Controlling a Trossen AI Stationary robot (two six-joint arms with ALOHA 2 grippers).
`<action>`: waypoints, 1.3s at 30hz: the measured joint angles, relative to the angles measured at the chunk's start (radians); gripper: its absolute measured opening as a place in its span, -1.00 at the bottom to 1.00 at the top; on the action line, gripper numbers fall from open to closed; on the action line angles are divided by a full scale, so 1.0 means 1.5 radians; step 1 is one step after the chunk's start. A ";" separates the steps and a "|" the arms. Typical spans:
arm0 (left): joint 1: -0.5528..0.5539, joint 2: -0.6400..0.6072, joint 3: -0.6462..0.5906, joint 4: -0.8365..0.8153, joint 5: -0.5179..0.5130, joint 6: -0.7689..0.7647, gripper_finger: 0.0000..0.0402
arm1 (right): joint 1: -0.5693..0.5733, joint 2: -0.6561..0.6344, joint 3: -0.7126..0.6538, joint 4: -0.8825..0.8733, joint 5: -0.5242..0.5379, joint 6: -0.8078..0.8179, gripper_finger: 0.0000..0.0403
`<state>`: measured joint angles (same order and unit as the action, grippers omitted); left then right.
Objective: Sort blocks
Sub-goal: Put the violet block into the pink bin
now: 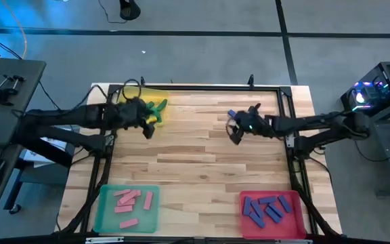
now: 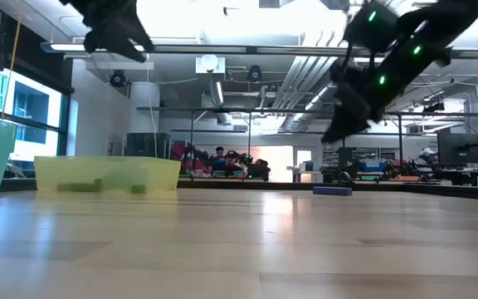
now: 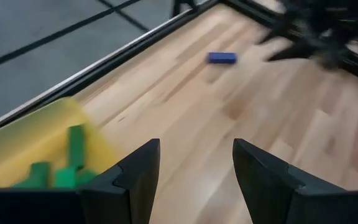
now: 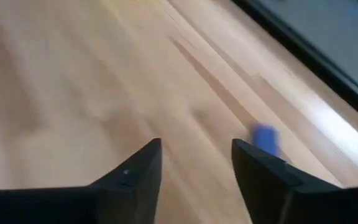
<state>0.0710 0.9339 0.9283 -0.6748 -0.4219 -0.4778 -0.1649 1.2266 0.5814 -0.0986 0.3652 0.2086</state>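
One purple-blue block (image 1: 231,114) lies flat on the table near its far edge; it also shows in the low view (image 2: 333,190), the left wrist view (image 3: 221,58) and the right wrist view (image 4: 265,138). My right gripper (image 1: 238,130) is open and raised above the table, just on the near side of that block. My left gripper (image 1: 147,127) is open and empty, raised beside the yellow tray (image 1: 156,95), which holds green blocks (image 3: 67,165). Pink blocks (image 1: 131,201) lie in the green tray (image 1: 103,213). Purple-blue blocks (image 1: 266,208) lie in the pink-red tray (image 1: 291,222).
A dark metal frame (image 1: 202,87) runs along the table's far edge and down both sides. The wide middle of the wooden table (image 1: 202,159) is bare. Beyond the table, the low view shows a lab room with desks and screens (image 2: 459,149).
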 joint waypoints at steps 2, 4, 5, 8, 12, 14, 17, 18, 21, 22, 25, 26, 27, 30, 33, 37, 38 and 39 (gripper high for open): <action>-0.047 0.018 0.000 0.019 -0.027 -0.010 -0.06 | -0.048 0.022 0.005 -0.035 -0.007 0.000 -0.04; -0.087 0.035 0.000 0.043 -0.045 -0.013 -0.06 | -0.090 0.044 0.005 -0.051 -0.021 -0.002 0.04; -0.105 0.046 0.000 0.054 -0.051 -0.013 -0.06 | -0.108 0.056 0.005 -0.054 -0.026 -0.002 0.08; -0.154 0.075 0.000 0.092 -0.064 -0.016 -0.06 | -0.151 0.093 0.005 -0.052 -0.029 0.006 0.13; -0.213 0.114 0.000 0.146 -0.091 -0.030 -0.06 | -0.183 0.139 0.006 -0.029 -0.032 0.000 0.13; -0.243 0.136 0.000 0.170 -0.108 -0.030 -0.06 | -0.192 0.159 0.006 -0.020 -0.032 -0.003 0.13; -0.284 0.169 0.000 0.209 -0.131 -0.031 -0.06 | -0.202 0.187 0.006 -0.014 -0.035 -0.006 0.13; -0.296 0.180 0.000 0.222 -0.136 -0.030 -0.06 | -0.206 0.196 0.006 -0.009 -0.036 -0.009 0.13; -0.331 0.214 0.000 0.261 -0.147 -0.030 -0.06 | -0.218 0.218 0.008 0.005 -0.055 -0.019 0.13; -0.341 0.224 0.000 0.272 -0.150 -0.030 -0.06 | -0.221 0.225 0.009 0.008 -0.065 -0.020 0.13; -0.366 0.252 0.000 0.305 -0.168 -0.035 -0.06 | -0.231 0.239 0.009 0.016 -0.087 -0.021 0.08; -0.376 0.261 0.000 0.312 -0.180 -0.036 -0.06 | -0.234 0.243 0.010 0.016 -0.092 -0.021 0.04; -0.384 0.269 0.000 0.321 -0.194 -0.042 -0.06 | -0.235 0.246 0.010 0.016 -0.094 -0.021 -0.02; -0.409 0.291 0.000 0.348 -0.265 -0.074 -0.06 | -0.235 0.247 0.010 0.016 -0.102 -0.030 -0.26; -0.438 0.309 0.000 0.363 -0.332 -0.091 -0.06 | -0.234 0.247 0.010 0.013 -0.107 -0.037 -0.57; -0.477 0.343 0.000 0.381 -0.415 -0.125 -0.06 | -0.215 0.239 0.009 0.000 -0.096 -0.035 -0.65; -0.487 0.353 0.000 0.383 -0.432 -0.134 -0.06 | -0.200 0.231 0.008 -0.004 -0.078 -0.030 -0.65; -0.496 0.364 0.000 0.379 -0.448 -0.144 -0.06 | -0.182 0.221 0.007 -0.007 -0.054 -0.018 -0.65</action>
<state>-0.6729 1.4793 0.9287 -0.1060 -1.0942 -0.6940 -0.4378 1.5586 0.5915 -0.1096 0.2843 0.1814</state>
